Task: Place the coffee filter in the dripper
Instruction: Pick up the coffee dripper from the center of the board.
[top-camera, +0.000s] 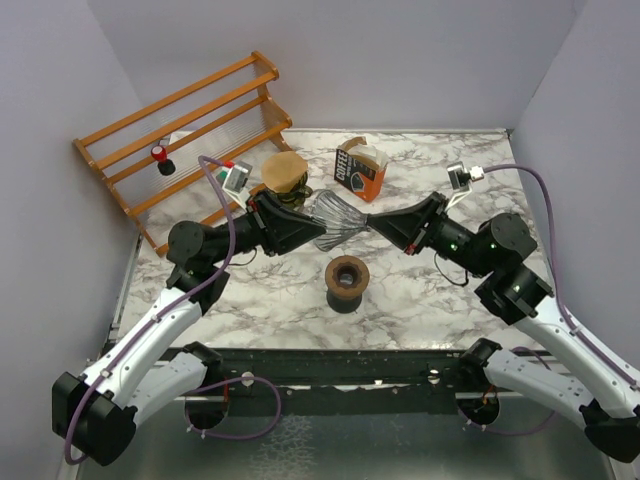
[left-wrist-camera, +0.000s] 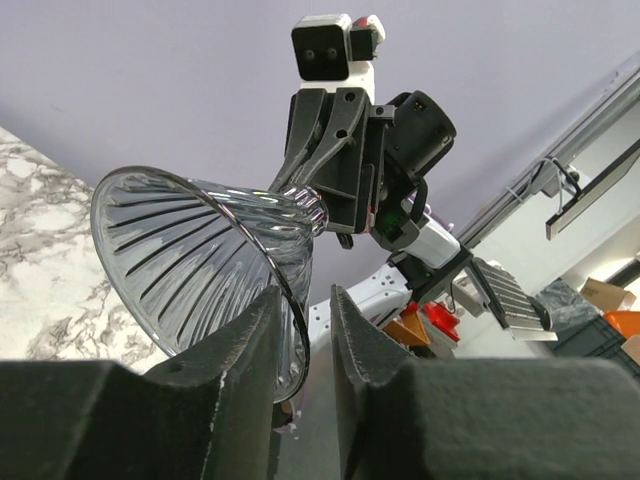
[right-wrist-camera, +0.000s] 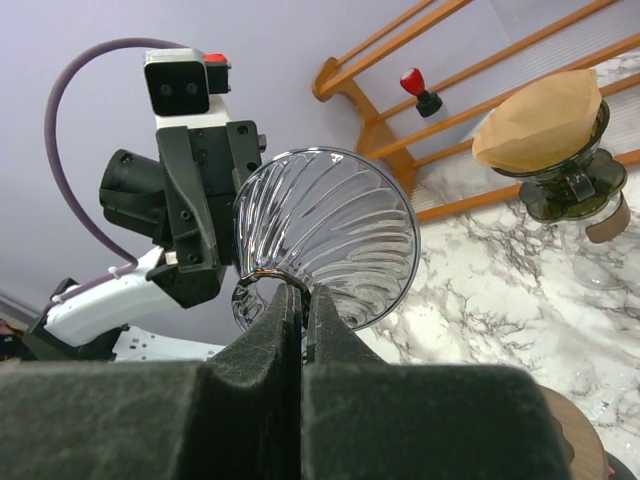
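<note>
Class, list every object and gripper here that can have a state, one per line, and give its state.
Dripper: in the air, on its side.
Right gripper: shut on the dripper's narrow end.
Left gripper: fingers open, astride the dripper's rim.
Filter: seated in the dark dripper at the back.
Box: upright, top open.
Ring: on top of a dark stand, nothing in it.

We note clear, glossy, ribbed glass for the dripper (top-camera: 337, 222). Filter (top-camera: 284, 170): matt brown paper. Far-left rack (top-camera: 185, 135): varnished wood. Tabletop (top-camera: 420, 290): smooth, marble-patterned.
</note>
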